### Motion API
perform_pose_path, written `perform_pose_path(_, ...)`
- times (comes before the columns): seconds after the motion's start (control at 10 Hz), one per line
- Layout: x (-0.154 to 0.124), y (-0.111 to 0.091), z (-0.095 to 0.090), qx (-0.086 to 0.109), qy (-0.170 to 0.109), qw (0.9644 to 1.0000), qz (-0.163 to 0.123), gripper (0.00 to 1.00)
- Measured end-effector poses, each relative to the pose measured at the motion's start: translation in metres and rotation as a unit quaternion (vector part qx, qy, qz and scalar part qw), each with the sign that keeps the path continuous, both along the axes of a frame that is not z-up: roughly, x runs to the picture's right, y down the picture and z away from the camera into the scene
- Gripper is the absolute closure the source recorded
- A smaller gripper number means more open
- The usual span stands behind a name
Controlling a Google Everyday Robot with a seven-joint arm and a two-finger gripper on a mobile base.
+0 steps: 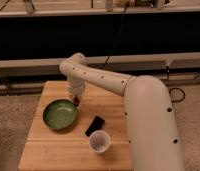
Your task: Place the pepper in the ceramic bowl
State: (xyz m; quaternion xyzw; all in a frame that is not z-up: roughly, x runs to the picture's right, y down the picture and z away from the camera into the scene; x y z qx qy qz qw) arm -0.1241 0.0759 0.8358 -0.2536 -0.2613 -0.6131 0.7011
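Note:
The green ceramic bowl (59, 114) sits on the left part of the wooden table (53, 150). My gripper (76, 99) hangs from the white arm, just above the bowl's right rim. A small dark red pepper (76, 101) shows at the gripper's tip, held above the table beside the bowl's edge. The bowl's inside looks empty.
A flat black rectangular object (94, 125) lies on the table right of the bowl. A white cup (99, 142) stands near the front edge. My large white arm (148, 120) covers the table's right side. A dark wall and rails run behind.

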Motion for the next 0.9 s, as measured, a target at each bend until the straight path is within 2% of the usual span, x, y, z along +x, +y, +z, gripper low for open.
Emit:
perform_pose_path(0.2, -0.0132, 0.0076, -0.0068, -0.004, -0.006, 0.9999, -0.012, 1.0)
perform_pose_path(0.6, -0.011, 0.0072, -0.0042, -0.005, -0.005, 0.9999, -0.009, 0.97)
perform_pose_path(0.8, -0.0134, 0.0091, -0.0055, -0.005, -0.007, 0.9999, -0.011, 0.77)
perform_pose_path(0.9, -0.0133, 0.0094, -0.0055, -0.006, -0.007, 0.9999, -0.011, 0.7)
